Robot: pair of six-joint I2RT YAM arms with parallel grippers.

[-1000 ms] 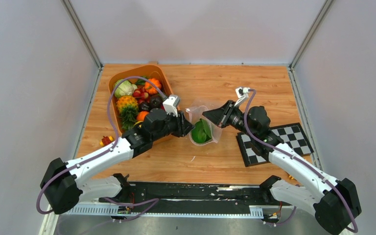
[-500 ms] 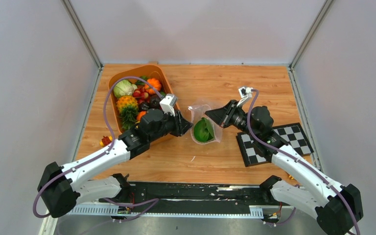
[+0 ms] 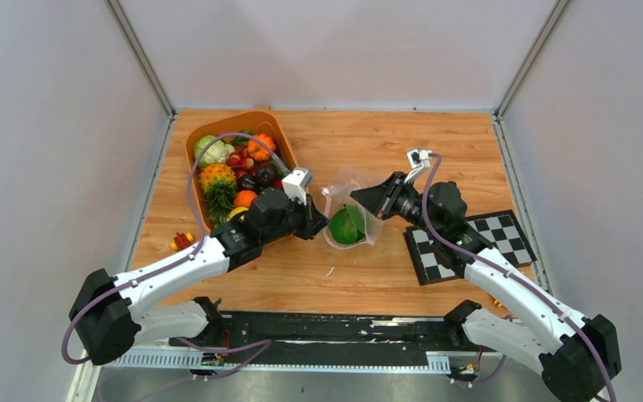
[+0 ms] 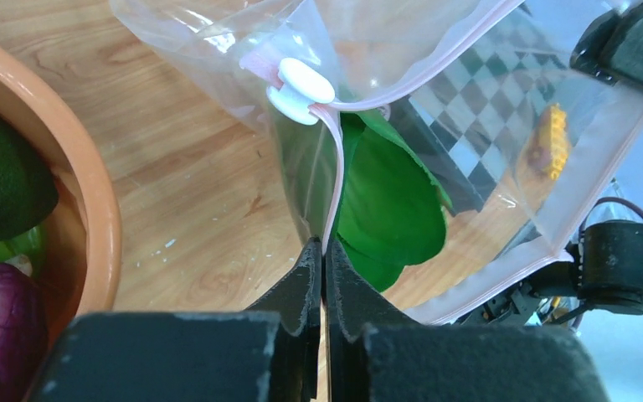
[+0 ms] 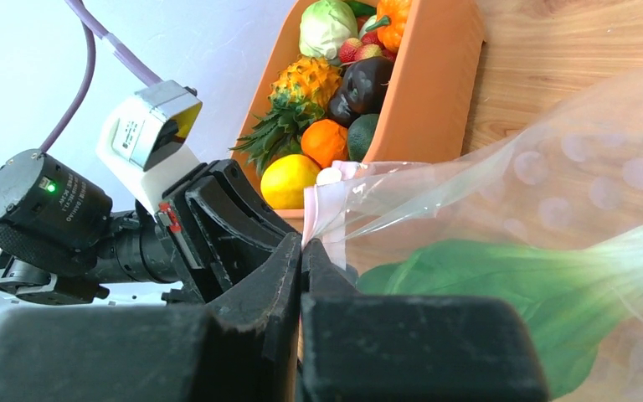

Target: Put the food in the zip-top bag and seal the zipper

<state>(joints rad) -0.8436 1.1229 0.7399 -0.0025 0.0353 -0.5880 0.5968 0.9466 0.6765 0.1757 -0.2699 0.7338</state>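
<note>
Bok choy (image 4: 389, 209), one, sits in one zip-top bag (image 4: 435, 50) gripped by both end effectors (image 4: 325, 251) (image 5: 301, 251)

Bright, even white light falls from overhead, leaving only soft, short shadows on the wooden bench (image 3: 435, 142) under the arms. The overhead view is sharp edge to edge. From the left wrist, the zip-top bag (image 4: 486, 84) shows pale glare on its creases; the left claw (image 4: 324, 251), very near, is dark and soft. From the right wrist, the right claw (image 5: 301, 247) blurs in front, the orange tub (image 5: 435, 75) is crisp, and the wall (image 5: 17, 50) washes out pale.
</note>
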